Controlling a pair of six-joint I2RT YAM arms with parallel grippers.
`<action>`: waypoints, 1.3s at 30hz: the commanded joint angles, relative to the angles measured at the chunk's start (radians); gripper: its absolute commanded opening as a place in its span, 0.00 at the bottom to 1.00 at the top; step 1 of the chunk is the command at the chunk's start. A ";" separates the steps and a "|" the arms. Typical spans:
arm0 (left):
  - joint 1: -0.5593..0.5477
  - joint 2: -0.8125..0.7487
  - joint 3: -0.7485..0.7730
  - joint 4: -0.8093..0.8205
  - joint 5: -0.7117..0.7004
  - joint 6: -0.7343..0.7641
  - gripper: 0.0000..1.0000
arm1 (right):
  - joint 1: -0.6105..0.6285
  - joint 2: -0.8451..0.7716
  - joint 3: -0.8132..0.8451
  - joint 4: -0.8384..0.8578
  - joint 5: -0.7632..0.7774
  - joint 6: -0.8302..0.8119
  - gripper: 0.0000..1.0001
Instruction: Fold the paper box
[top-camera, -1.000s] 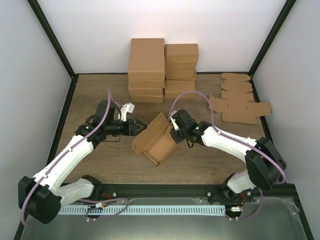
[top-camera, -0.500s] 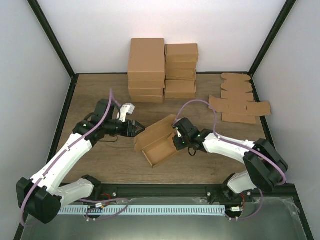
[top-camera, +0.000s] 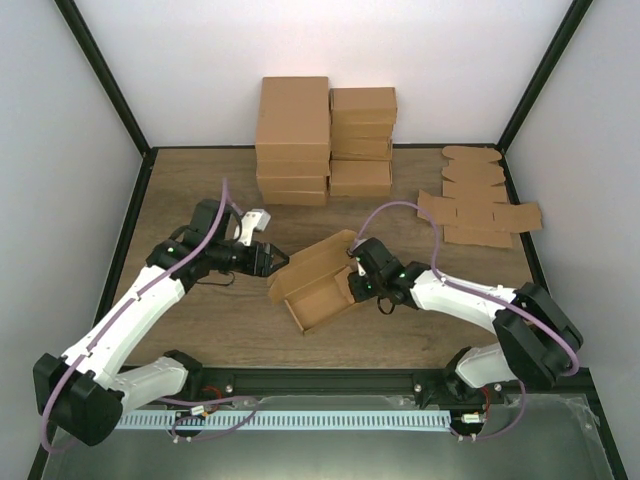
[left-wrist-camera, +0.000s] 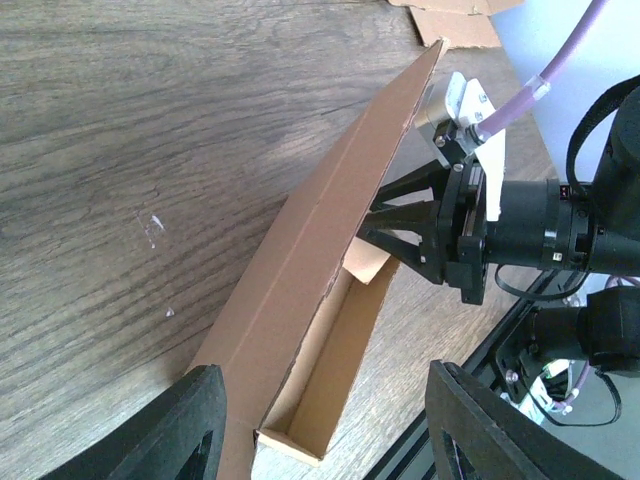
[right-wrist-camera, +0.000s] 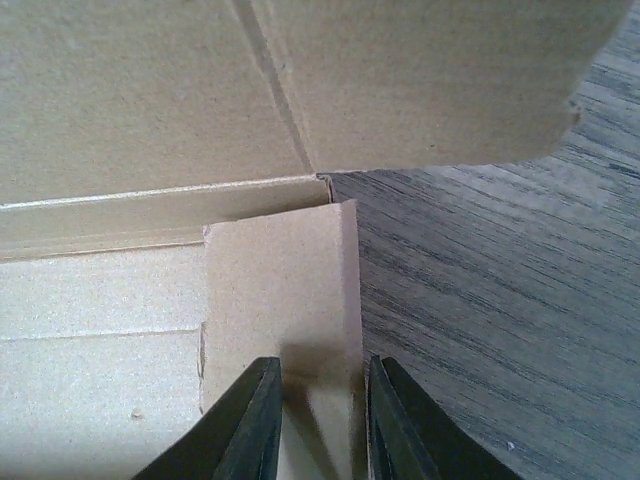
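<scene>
Left gripper (left-wrist-camera: 322, 375) is spread wide with nothing pinched. On its wrist cam the near end of the paper box (top-camera: 318, 283) sits loose in the gap, right up beside one finger and well off the other. Right gripper (right-wrist-camera: 322, 362) is on the opposite side of the box, fingers only a narrow slot apart, tips over a small end flap (right-wrist-camera: 280, 290) at the box's corner. That flap faces the lens flat-on, so I can't tell if it's actually nipped or just sitting behind the fingers.

The box is between the two grippers, lying on a diagonal. Its shallow tray is down on the table (top-camera: 190, 180) and the long lid panel is tilted up off it, not upright.

The left wrist cam looks along that raised panel and catches the right gripper's black head on the far side, with a purple hose (left-wrist-camera: 560, 60) running off it. The right wrist cam is too close for that, but it shows the crease lines inside the tray and wood grain just past the flap. The overhead shows what's beyond both tools: a stack of finished cartons (top-camera: 325, 135) at the far edge, and flat blanks (top-camera: 480, 205) well out past the right gripper.

The tabletop is dark wood grain, with white walls (top-camera: 300, 40) and black frame (top-camera: 105, 75) posts in the corners.
</scene>
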 joint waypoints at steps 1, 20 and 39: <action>0.003 0.012 0.030 -0.015 0.002 0.029 0.57 | 0.012 -0.017 -0.008 0.015 0.018 0.031 0.27; 0.002 0.139 -0.037 0.153 -0.021 -0.033 0.48 | 0.085 0.017 -0.021 -0.005 0.151 0.102 0.30; 0.007 0.232 -0.104 0.212 -0.097 -0.090 0.41 | 0.106 0.001 -0.041 -0.041 0.161 0.177 0.30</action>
